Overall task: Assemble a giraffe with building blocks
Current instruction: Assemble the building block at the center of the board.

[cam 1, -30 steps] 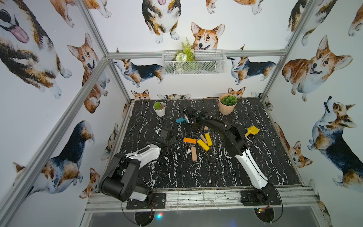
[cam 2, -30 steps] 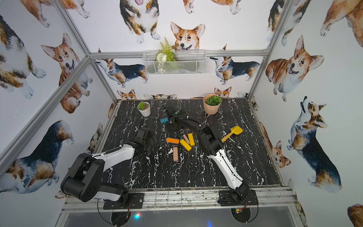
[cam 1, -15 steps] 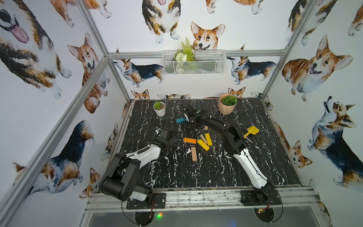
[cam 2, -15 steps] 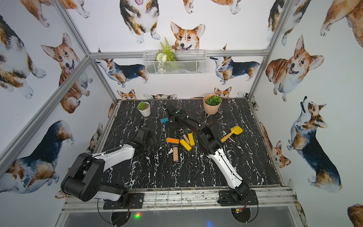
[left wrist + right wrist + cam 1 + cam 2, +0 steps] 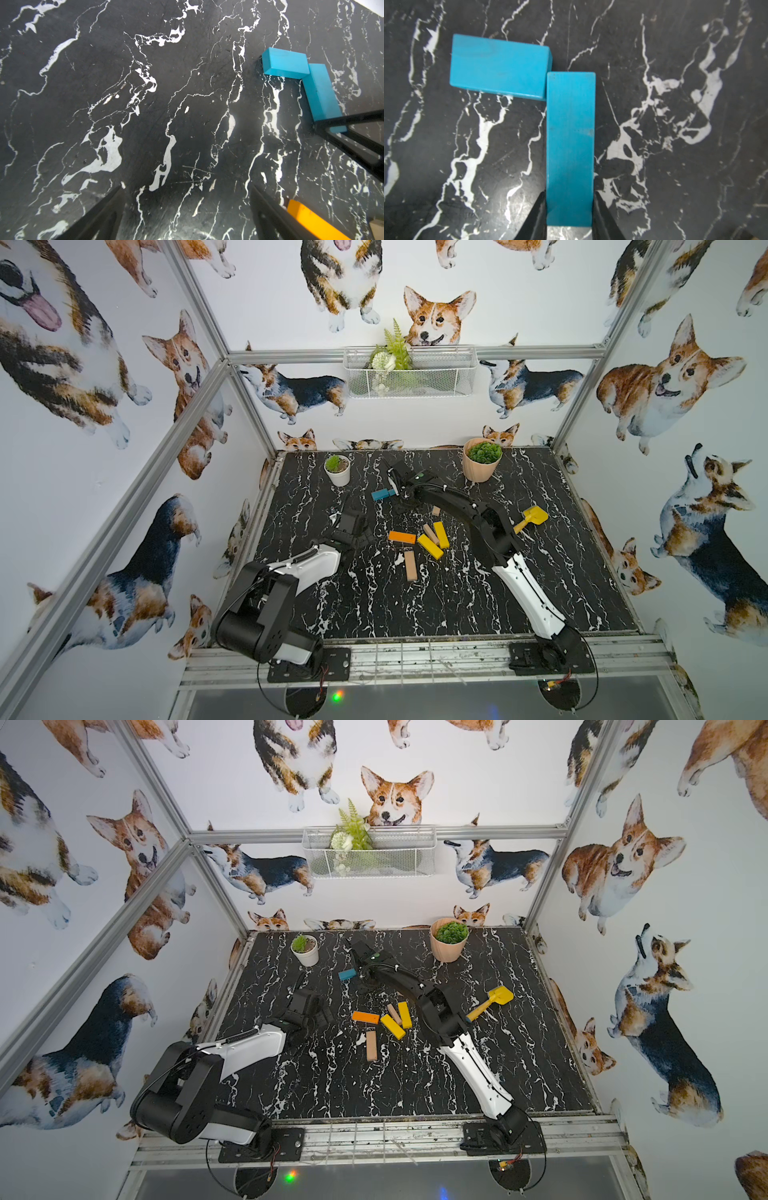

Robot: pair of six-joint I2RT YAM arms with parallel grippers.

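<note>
Your right pincer [image 5: 569, 194] has closed in since a second ago and now pinches the teal plank [image 5: 570, 135] by its long sides. Nearest you, the left pincer [image 5: 187, 187] hangs wide open over bare marbled surface [image 5: 457, 605], holding nothing. Midway, the orange plank [image 5: 402, 537], two yellow planks [image 5: 430, 546] and three tan planks [image 5: 410, 565] lie loose, so I'd say neck, body and legs are undone. At the back only the head's started: smooth painted wood, square-edged, touching the other teal plank [image 5: 500, 66] in an L.

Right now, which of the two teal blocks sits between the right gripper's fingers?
The lengthwise teal block, its near end pinched by the right gripper. The crosswise teal block just touches its far corner, outside the grip.
</note>
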